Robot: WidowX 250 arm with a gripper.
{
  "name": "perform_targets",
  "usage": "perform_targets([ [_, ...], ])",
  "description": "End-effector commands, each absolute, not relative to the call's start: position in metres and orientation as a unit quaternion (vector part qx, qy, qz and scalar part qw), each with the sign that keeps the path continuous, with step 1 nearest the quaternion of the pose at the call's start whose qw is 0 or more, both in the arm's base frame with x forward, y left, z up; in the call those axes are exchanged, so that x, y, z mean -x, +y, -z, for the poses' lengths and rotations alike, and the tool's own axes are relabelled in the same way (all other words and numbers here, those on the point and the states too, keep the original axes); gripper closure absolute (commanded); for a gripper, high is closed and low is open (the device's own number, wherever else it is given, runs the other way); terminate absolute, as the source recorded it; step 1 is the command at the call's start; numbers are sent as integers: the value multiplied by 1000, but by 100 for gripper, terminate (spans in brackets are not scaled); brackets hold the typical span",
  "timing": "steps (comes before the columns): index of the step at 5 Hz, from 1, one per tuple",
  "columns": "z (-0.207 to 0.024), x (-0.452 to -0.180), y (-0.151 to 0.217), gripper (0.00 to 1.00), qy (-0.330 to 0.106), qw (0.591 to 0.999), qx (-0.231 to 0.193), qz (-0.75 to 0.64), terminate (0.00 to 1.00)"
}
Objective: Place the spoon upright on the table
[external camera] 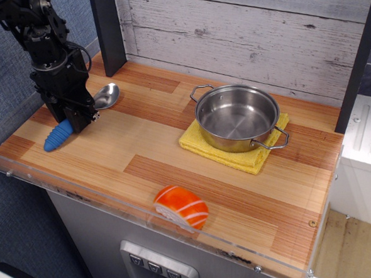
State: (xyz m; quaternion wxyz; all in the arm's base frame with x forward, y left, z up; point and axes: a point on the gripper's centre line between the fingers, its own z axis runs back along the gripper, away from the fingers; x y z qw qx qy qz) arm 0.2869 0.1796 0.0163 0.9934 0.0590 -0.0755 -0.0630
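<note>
The spoon (57,135) has a ribbed blue handle pointing front-left and a shiny silver bowl (106,95) pointing back-right. It lies tilted, low over the far left end of the striped wooden table (142,151). My black gripper (78,119) comes down from above and is shut on the spoon's middle, hiding the neck between handle and bowl. Whether the spoon touches the wood I cannot tell.
A steel pot (237,118) stands on a yellow cloth pad (250,159) at the right middle. An orange-and-white sushi toy (181,207) lies near the front acrylic edge (113,200). A dark post (107,30) stands behind the gripper, and a plank wall runs along the back.
</note>
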Motion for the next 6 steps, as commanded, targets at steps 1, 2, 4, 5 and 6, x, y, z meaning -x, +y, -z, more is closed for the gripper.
perform_targets([
  [1,-29,-284,193,0,-90,992,-66,50,0],
  [2,-37,-282,194,0,-89,992,-74,48,0],
  [4,-76,-281,190,0,-85,990,-109,42,0],
  [5,-91,-272,180,0,-78,990,-114,32,0],
  [6,-100,-254,162,0,-60,993,-95,28,0],
])
